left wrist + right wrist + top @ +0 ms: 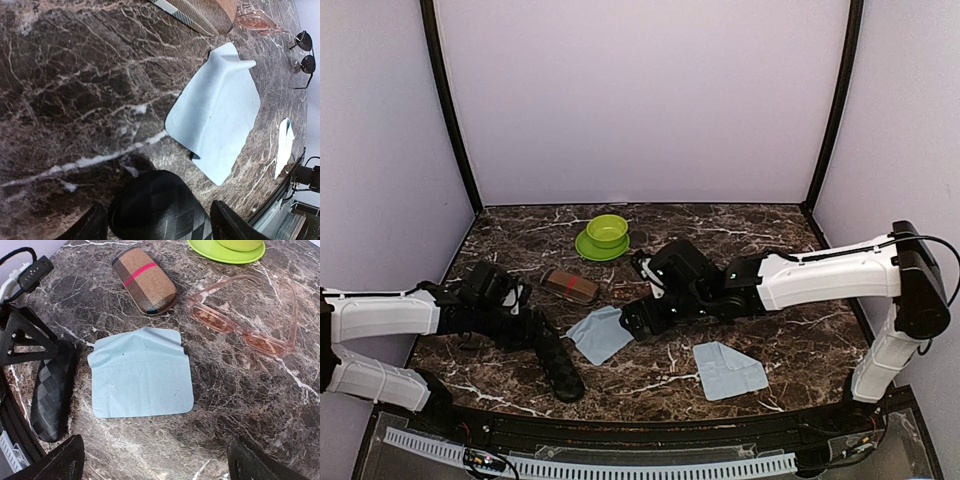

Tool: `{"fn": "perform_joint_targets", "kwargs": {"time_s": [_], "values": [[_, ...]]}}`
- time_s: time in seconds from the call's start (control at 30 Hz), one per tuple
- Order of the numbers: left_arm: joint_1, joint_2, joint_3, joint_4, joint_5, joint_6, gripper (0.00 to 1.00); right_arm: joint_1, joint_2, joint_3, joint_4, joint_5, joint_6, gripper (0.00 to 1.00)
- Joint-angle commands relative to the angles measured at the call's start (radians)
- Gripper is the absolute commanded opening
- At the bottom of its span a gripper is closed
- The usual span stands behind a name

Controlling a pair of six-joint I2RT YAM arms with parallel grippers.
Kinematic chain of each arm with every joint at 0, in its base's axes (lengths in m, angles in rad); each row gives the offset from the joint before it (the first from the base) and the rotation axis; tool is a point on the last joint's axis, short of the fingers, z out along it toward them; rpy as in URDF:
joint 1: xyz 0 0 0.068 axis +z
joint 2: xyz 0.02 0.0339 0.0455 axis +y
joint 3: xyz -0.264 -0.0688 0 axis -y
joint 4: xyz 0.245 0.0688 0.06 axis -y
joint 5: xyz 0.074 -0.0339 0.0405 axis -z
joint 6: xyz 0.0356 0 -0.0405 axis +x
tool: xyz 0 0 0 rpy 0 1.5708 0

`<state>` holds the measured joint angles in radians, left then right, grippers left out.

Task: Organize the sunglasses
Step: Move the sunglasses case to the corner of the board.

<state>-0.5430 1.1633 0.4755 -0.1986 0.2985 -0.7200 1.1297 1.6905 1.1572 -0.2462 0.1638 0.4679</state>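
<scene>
Overhead, the left gripper [525, 322] is reaching down over the near left part of the tabletop [770, 240], at one end of the black bumpy case [558, 368]. The right gripper [638, 318] is hovering mid-table beside the light blue cloth [600, 334]. A second cloth [730, 370] is lying toward the near right, the striped case [570, 286] just behind the first cloth, and a green bowl [607, 230] is sitting on its green plate [588, 250] toward the far edge. Through the left wrist camera, the bumpy case is sitting between the left fingers [85, 227]; whether the pads are pressing it cannot be told. The straddle is judged to be for steadying or lifting the case so that it can take a pair. The black wire sunglasses [304, 52] are lying on the marble beyond the first cloth, apart from it, in nobody's grip. Through the right wrist camera, the right jaws are standing wide with nothing between them. The reddish sunglasses [245, 322] are lying unfolded ahead of them, beside the striped case and near the plate. This arm is moving with its jaws spread.
</scene>
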Motion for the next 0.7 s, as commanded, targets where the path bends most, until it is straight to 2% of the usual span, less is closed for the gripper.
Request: {"fn": "perform_joint_targets", "kwargs": {"time_s": [0.0, 0.23, 0.47, 0.53, 0.67], "values": [[-0.035, -0.007, 0.008, -0.056, 0.07, -0.056, 0.72, -0.001, 0.016, 0.041, 0.018, -0.079, 0.028, 1.0], [-0.141, -0.03, 0.002, -0.064, 0.121, -0.113, 0.69, 0.012, 0.043, 0.016, 0.085, -0.197, 0.108, 1.0], [-0.172, -0.063, -0.023, -0.076, 0.199, -0.11, 0.57, 0.104, 0.097, 0.06, 0.025, -0.198, 0.06, 1.0], [-0.171, -0.104, -0.025, -0.108, 0.177, -0.101, 0.58, 0.143, 0.118, 0.084, -0.009, -0.185, 0.041, 1.0], [-0.172, -0.22, 0.007, -0.232, 0.007, -0.092, 0.73, 0.217, 0.172, 0.145, -0.06, -0.155, 0.034, 1.0]]}}
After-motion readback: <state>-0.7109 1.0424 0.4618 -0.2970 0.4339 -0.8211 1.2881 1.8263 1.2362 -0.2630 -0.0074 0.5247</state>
